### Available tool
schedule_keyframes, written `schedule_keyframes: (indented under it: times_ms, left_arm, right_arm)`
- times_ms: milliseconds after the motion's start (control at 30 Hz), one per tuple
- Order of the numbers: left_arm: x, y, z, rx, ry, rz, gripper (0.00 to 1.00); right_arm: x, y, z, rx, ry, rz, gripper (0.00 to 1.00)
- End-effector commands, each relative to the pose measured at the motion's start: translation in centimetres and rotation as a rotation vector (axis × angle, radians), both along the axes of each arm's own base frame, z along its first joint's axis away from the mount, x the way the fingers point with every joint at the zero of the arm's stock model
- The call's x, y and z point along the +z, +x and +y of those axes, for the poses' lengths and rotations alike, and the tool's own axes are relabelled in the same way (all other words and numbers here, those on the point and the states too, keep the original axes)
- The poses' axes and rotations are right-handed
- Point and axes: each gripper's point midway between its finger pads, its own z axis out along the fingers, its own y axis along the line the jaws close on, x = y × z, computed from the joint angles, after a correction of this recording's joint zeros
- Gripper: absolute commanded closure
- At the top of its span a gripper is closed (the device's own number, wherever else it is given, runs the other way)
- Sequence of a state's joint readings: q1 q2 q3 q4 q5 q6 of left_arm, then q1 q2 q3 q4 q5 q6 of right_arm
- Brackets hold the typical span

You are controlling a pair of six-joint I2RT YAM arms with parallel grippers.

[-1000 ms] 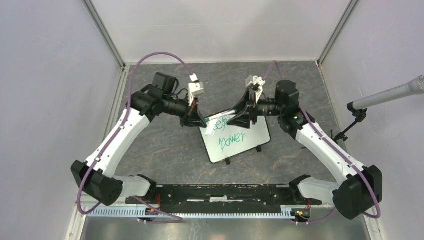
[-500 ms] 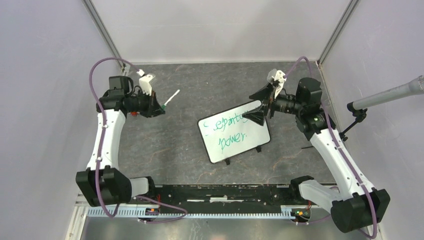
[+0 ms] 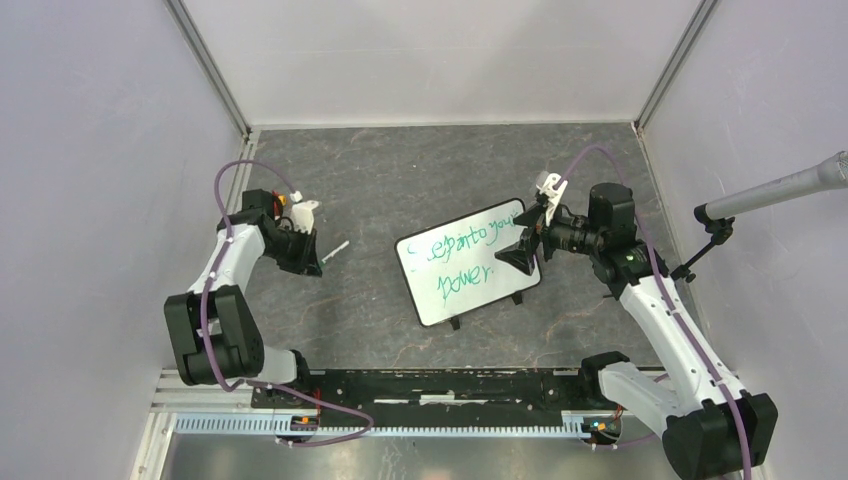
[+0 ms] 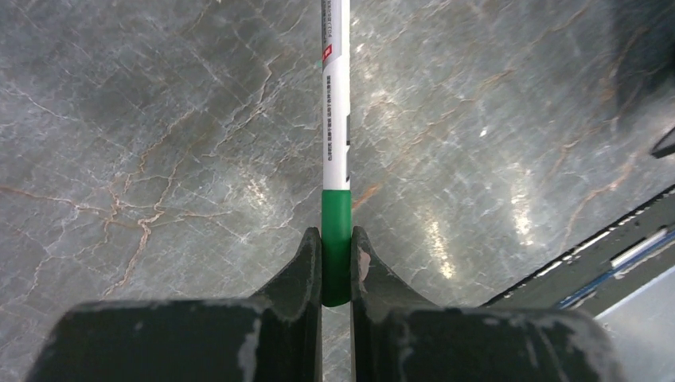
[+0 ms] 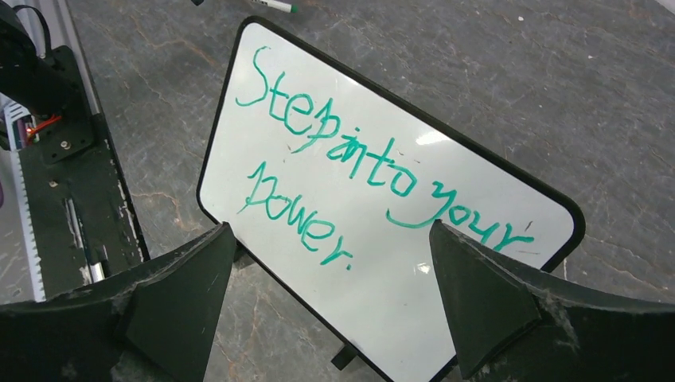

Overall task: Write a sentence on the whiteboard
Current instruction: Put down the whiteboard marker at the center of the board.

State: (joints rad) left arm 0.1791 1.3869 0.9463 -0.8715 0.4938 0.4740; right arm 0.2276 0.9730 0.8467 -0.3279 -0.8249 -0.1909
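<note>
The whiteboard (image 3: 490,290) stands tilted on its small black feet in the middle of the table. The sentence (image 3: 460,255) runs across it in two lines of green handwriting. In the right wrist view the whiteboard (image 5: 446,294) fills the frame and the sentence (image 5: 350,159) reads "Step into your power." My right gripper (image 3: 517,236) hovers at the board's right edge, open wide (image 5: 330,229) with nothing between its fingers. My left gripper (image 3: 316,265) is far left of the board, shut (image 4: 336,239) on the green end of a white marker (image 4: 336,119), which points away from the fingers over bare table.
A grey pole with a black clamp pokes in from the right. A black rail (image 3: 440,385) with the arm bases runs along the near edge. White walls close in the table on three sides. The marker's tip (image 5: 275,5) shows beyond the board's top edge.
My left arm swung away from the board to the far left and lowered, taking the marker with it. My right gripper opened wide and drew back to the board's right edge.
</note>
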Motion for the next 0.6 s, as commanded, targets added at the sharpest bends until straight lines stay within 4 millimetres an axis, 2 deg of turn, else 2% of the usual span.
schedule_keyframes:
  times_ms: [0,167,267,400,567]
  left_arm:
    - [-2.4,0.7,1.0,-0.05,0.06,-0.016,0.9]
    - [-4.1,0.2,1.5,-0.069,0.086,0.02,0.85]
    - [-5.0,-0.1,1.8,-0.081,0.099,0.037,0.77]
    - [-6.1,-0.6,2.0,-0.091,0.117,0.06,0.71]
    - [-6.4,-0.9,1.9,-0.117,0.139,0.074,0.65]
  right_arm:
    - [0.4,0.3,-0.6,-0.019,-0.02,-0.061,0.02]
    - [0.6,0.3,-0.6,-0.016,-0.014,-0.055,0.02]
    - [0.7,0.4,-0.6,-0.02,-0.01,-0.055,0.02]
    - [0.6,0.2,-0.8,-0.023,-0.011,-0.055,0.02]
    - [0.7,0.3,-0.8,-0.024,-0.009,-0.053,0.02]
